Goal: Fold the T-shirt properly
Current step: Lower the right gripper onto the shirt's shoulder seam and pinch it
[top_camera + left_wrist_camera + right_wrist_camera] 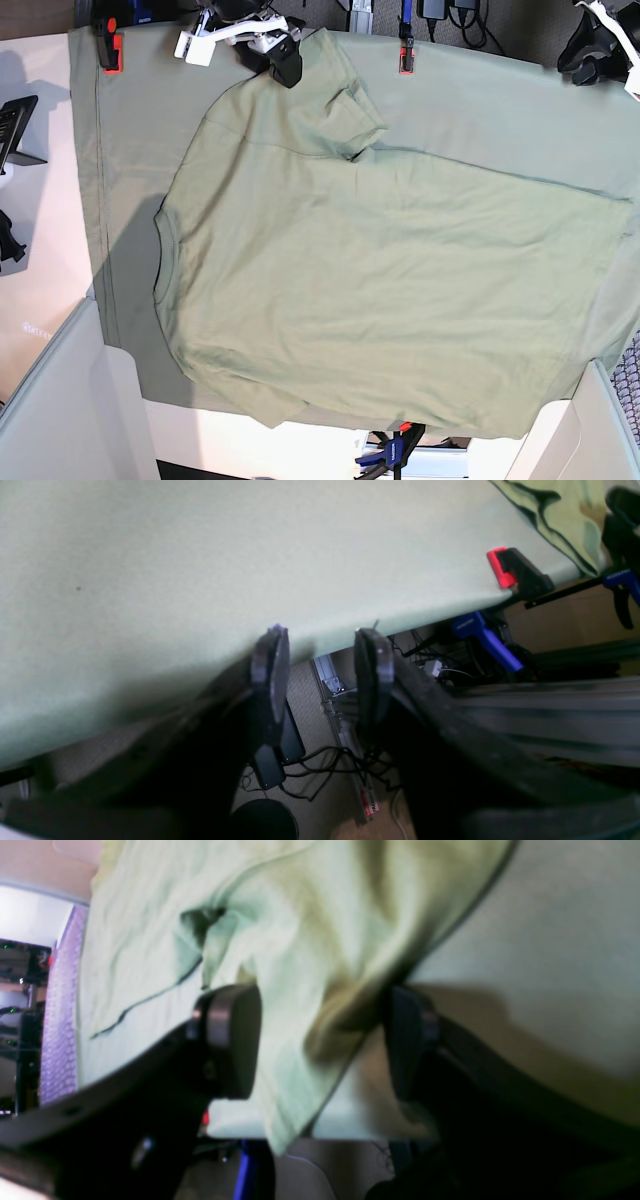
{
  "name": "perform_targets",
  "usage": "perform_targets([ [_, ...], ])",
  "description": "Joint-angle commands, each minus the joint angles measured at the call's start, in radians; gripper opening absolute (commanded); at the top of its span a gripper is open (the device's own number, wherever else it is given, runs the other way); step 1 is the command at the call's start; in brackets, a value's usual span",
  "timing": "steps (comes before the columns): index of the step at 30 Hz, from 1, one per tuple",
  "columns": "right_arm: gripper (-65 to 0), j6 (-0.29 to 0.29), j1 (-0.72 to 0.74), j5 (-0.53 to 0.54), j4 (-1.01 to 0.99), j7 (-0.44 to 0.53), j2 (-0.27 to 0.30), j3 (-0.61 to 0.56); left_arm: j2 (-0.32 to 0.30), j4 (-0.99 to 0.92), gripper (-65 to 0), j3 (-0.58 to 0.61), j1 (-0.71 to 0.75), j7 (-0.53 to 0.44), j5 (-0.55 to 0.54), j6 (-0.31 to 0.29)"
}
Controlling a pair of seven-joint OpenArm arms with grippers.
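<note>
right gripper: jaws parted, a sleeve edge of the t-shirt between them but not clamped, at the far edge of the tablecloth; left gripper: jaws parted, empty, off the cloth's edge by a clamp. t-shirt: spread nearly flat across the tablecloth, one sleeve creased, no body fold visible, so folding is judged barely begun. fabric: pale sage-green, softly creased, limp.

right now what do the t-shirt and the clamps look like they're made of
T-shirt: soft matte knit, likely cotton; it wrinkles, drapes and has a ribbed collar. Clamps: apparently hard moulded plastic, red, black and blue, faintly glossy with crisp edges.
</note>
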Motion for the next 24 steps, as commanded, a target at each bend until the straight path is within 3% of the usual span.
perform_targets([
  [1,-25.8,-0.004,-0.007,-0.002,0.002,-0.022,-0.004,-0.02,-0.012,0.013,-39.3,-0.008,0.005,-0.018,-0.014,-0.017],
  [6,-25.8,-0.004,-0.004,-0.04,0.002,-0.01,-0.004,-0.085,-0.012,0.013,-26.2,-0.009,-0.001,-0.018,-0.014,-0.017],
  [11,-28.2,-0.004,-0.004,-0.039,0.002,0.0,-0.004,-0.086,-0.031,0.013,-25.6,-0.009,-0.043,-0.018,-0.014,0.045],
  [14,-42.0,0.002,-0.004,-0.051,0.002,0.035,-0.004,-0.086,-0.047,0.013,-25.6,-0.008,-0.083,-0.015,-0.012,0.097],
  [18,-65.0,0.027,0.003,-0.08,0.002,0.084,-0.004,-0.087,-0.068,0.013,-25.6,-0.008,-0.153,0.053,-0.008,0.226],
  [24,-65.0,0.045,0.029,-0.158,0.002,0.083,-0.004,-0.087,-0.084,-0.004,-25.7,-0.008,-0.259,0.102,0.022,0.256],
])
